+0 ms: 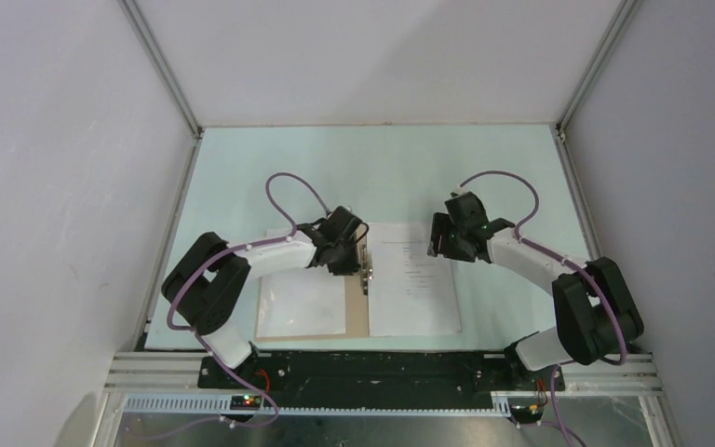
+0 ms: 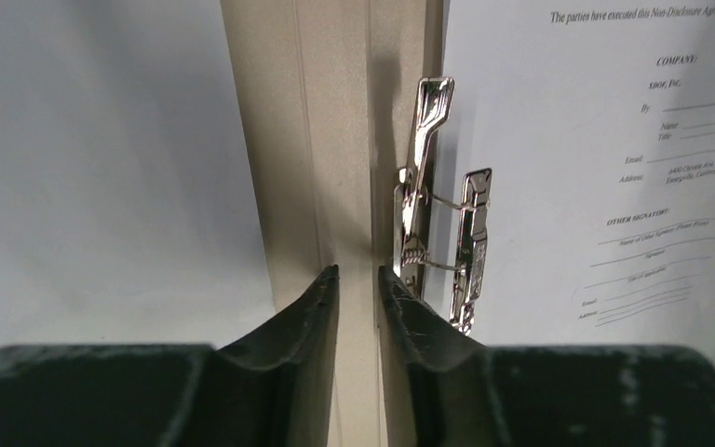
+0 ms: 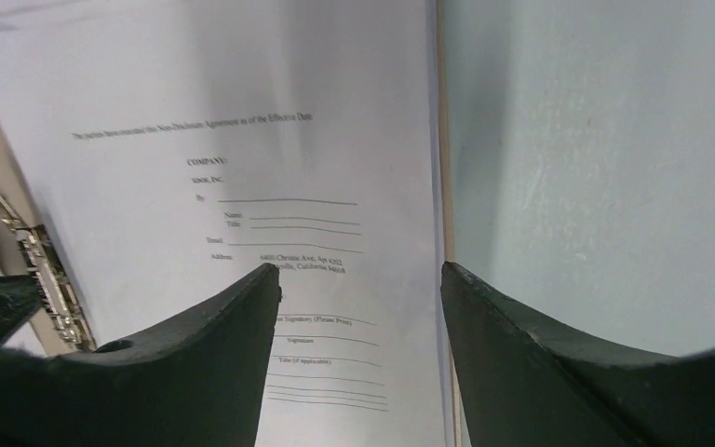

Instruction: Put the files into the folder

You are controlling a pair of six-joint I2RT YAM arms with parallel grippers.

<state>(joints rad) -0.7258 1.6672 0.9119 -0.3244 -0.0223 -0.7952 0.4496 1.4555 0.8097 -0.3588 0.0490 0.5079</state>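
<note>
- Shows the folder [image 1: 357, 312] lying open and flat at lower centre of the top view, with a plain white sheet [image 1: 303, 303] on its left leaf and a printed sheet [image 1: 414, 289] on its right leaf.
- Places the metal clip [image 2: 419, 186] on the spine, just beside the printed sheet's inner edge, its lever apparently raised.
- Finds the left gripper [image 2: 358, 275] low over the spine near the clip, jaws a narrow gap apart and nothing between them.
- Finds the right gripper [image 3: 361, 270] above the printed sheet's right edge, jaws wide and nothing held.
- Suggests a late step: sheets laid in, fastening not yet done.
- Calls next, probably, for squaring the printed sheet to the spine, pressing the clip down, then closing the leaves.
- Sets all this on a pale green table [image 1: 382, 168], enclosed by white walls and aluminium frame posts [image 1: 163, 65].
</note>
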